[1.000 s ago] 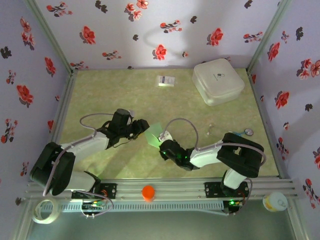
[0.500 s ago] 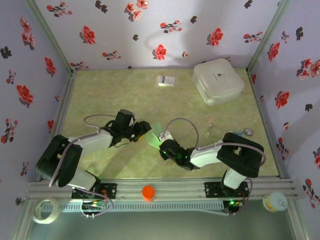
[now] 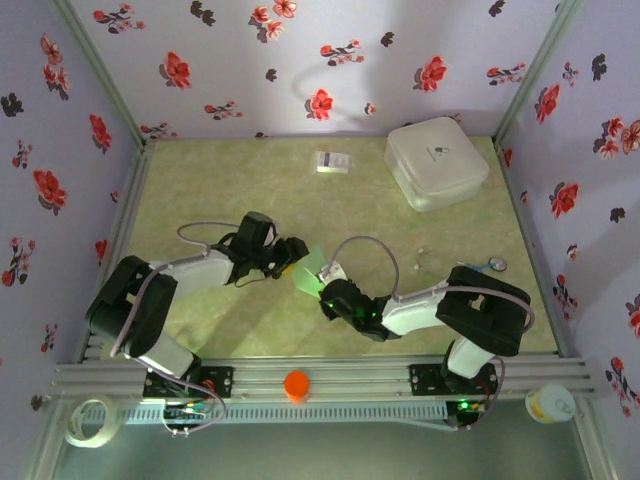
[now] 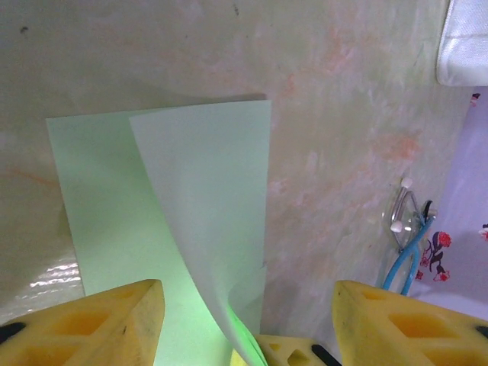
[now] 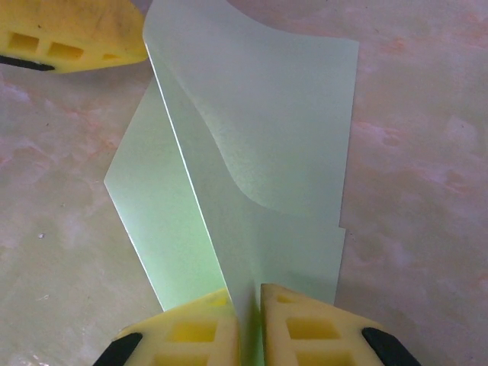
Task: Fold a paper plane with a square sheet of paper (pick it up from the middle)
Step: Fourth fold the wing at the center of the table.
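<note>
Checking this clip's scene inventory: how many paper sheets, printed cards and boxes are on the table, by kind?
Pale green paper sheet: 1
Small white printed card: 1
White rounded box: 1
Total: 3

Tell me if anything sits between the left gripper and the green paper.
Nothing visible does. The open left gripper already straddles the near edge of the paper, with no other object in the gap. The right gripper pinches the paper's raised flap from the opposite side.
</note>
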`<state>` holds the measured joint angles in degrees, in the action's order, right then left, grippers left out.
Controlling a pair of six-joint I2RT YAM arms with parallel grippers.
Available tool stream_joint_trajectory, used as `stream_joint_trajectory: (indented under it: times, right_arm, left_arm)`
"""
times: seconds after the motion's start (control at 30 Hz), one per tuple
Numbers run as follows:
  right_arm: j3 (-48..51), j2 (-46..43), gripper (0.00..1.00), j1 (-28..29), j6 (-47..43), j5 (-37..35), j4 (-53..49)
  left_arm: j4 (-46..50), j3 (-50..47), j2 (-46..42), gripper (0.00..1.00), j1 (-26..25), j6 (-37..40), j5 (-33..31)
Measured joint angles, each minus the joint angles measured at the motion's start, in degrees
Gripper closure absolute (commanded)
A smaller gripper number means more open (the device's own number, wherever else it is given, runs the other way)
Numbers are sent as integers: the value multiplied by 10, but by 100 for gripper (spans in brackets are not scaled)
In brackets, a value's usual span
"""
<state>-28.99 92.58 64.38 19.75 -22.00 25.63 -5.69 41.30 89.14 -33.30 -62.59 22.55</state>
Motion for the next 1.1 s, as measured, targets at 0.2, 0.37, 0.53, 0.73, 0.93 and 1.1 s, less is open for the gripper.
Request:
stream_joint_trajectory:
  times: [0.2,0.37,0.53,0.73,0.93,1.1]
  right_arm:
    - [3,-7,82,0,-2,1,1]
    - [2,-12,78,0,-4,10,-6]
    - [-14,-12,77,0,-9,13,-44]
    - [-39,-12,74,0,-13,13,-80]
    - [-65,-9,74,0,-17,13,-129]
    - [-76,-9,76,0,-17,13,-150]
  left_arm:
    - [6,12,17,52,0,2,4]
    - [7,14,19,71,0,3,7]
    - [7,15,19,82,0,4,9]
    - [13,15,19,91,0,4,9]
    - [13,15,19,94,0,4,9]
    - [15,17,19,95,0,4,9]
